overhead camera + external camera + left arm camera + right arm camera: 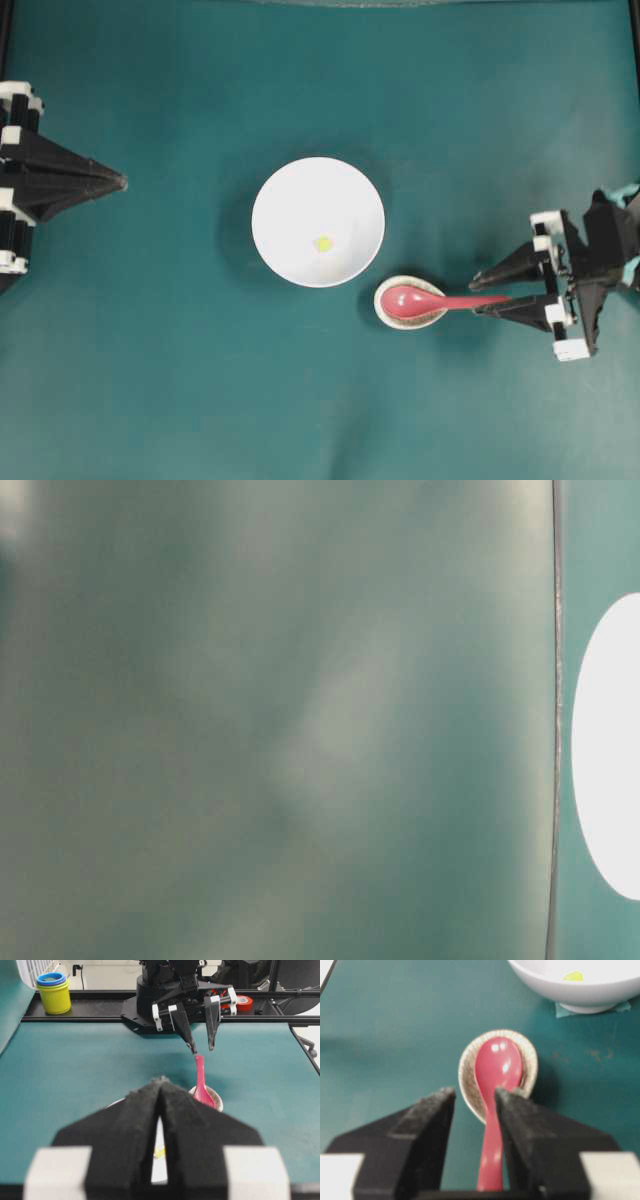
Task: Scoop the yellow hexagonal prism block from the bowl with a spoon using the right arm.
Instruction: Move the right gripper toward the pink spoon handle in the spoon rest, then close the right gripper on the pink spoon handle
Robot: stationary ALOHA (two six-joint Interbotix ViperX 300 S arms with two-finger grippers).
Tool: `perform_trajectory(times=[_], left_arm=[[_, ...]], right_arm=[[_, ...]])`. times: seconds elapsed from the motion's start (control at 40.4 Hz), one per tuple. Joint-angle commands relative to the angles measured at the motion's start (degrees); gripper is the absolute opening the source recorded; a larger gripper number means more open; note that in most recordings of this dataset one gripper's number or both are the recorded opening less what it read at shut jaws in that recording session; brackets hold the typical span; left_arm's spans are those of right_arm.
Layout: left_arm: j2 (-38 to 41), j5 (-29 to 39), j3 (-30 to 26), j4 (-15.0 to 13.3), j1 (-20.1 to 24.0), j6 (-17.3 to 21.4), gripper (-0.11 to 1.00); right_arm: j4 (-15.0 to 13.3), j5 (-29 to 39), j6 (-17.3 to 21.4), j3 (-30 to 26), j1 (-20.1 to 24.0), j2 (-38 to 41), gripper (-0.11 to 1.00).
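Note:
The white bowl point(300, 200) sits mid-table with the tiny yellow hexagonal block point(323, 243) inside, in front of its centre. The pink-red spoon point(430, 300) lies with its scoop in a small speckled dish point(384, 305) and its handle pointing right. My right gripper point(482, 296) is open and low, its fingers on either side of the handle's end. In the right wrist view the handle point(492, 1135) runs between the fingers, close against the right one point(520, 1120), with a gap to the left one. The block point(573, 976) shows in the bowl point(580, 992). My left gripper point(120, 182) is shut and empty at the far left.
The table-level view is mostly blur, with the bowl point(610, 750) at its right edge. Stacked yellow and blue cups point(53, 992) and a red tape roll point(244, 1002) stand beyond the far table edge. Teal tape tabs point(560, 1010) lie under the bowl's foot.

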Motion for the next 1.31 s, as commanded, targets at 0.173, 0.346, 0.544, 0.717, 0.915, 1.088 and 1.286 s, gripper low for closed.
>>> perform_trajectory(times=[0.173,0.346,0.544,0.717,0.915,1.088,1.286], left_arm=[[0.3,-0.3,-1.4,0.2,0.1,-0.1,-0.01],[0.4,-0.3,-1.4,0.2,0.1,-0.1,-0.01],[0.6,-0.2,-1.3,0.2,0.1,-0.3,-0.01],[0.6,0.0,-1.3,0.2,0.1,-0.3,-0.01],[0.6,0.1,-1.4,0.2,0.1,-0.3,-0.01],[0.6,0.1,-1.3,0.2,0.1,-0.3,-0.01],[0.6,0.1,-1.3,0.2,0.1,-0.3,-0.01]], right_arm=[[1.6,-4.6,-0.2,-2.2,0.6,8.4,0.34],[1.6,-4.6,-0.2,-2.6,0.7,10.5,0.33],[1.6,-4.5,-0.2,-2.7,1.4,10.9,0.33],[1.8,-4.2,-0.2,-2.7,1.5,10.9,0.33],[2.2,-4.1,-0.2,-2.9,1.5,11.0,0.34],[3.0,-4.0,-0.2,-3.3,1.6,11.3,0.36],[3.2,-4.0,-0.2,-3.3,1.5,11.3,0.42]])
